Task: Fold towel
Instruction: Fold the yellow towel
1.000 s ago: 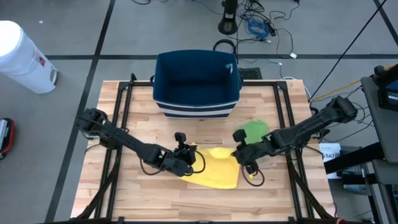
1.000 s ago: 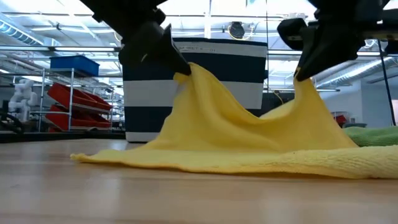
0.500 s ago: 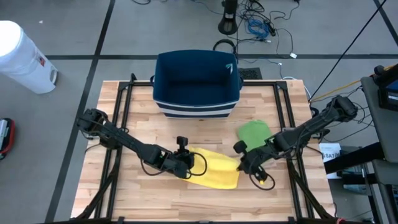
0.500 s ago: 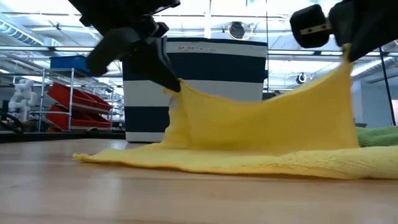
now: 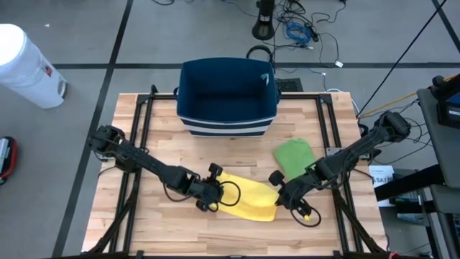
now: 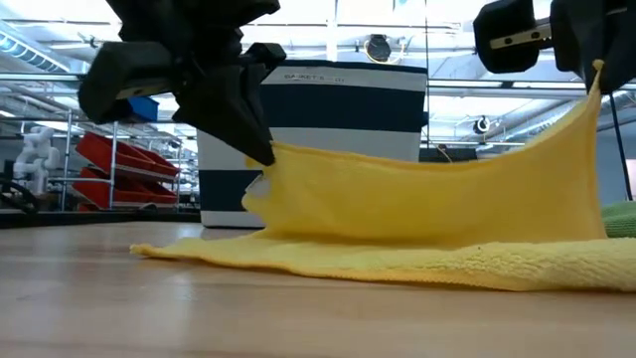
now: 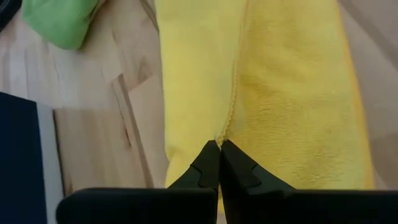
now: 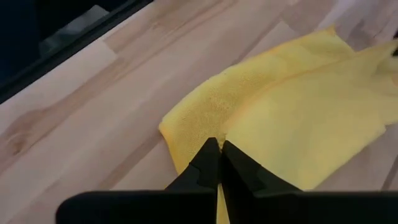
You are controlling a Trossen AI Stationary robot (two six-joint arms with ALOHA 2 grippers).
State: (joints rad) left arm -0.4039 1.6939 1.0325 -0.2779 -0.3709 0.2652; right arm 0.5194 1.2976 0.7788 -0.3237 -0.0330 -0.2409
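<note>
A yellow towel (image 5: 248, 200) lies on the wooden table in front of a navy striped bin (image 5: 227, 93). Its lower layer (image 6: 397, 264) rests flat on the boards, and its upper layer (image 6: 427, 204) stands lifted between the two arms. My left gripper (image 5: 213, 198) is shut at the towel's left end (image 6: 260, 159). My right gripper (image 5: 282, 196) is shut at its right end (image 6: 596, 72). Both wrist views look down on the towel past shut fingers. My left gripper (image 7: 219, 152) pinches the towel's hemmed edge (image 7: 231, 118) at its left corner, fingers slanting down from the left. The corner (image 6: 263, 164) is lifted off the table, with cloth hanging below it. My right gripper (image 8: 216, 152) pinches the towel's right corner (image 8: 231, 134) between its fingertips, coming from above. That corner (image 6: 594, 80) is held higher than the left one. The edge between the two grippers is drawn nearly taut.
A folded green cloth (image 5: 293, 154) lies on the table just beyond the right gripper, also seen in the low view (image 6: 621, 217). The navy bin (image 6: 338, 139) stands behind the towel. Bare boards (image 5: 237, 234) lie toward the near edge. A white bucket (image 5: 25, 65) stands on the floor.
Both grippers, still shut, have moved toward the table's near edge, carrying the towel's lifted edge over the layer lying on the table. They have also drawn apart: the sagging edge between them has been pulled taut. The left gripper has come lower; the lower layer has stayed put.
</note>
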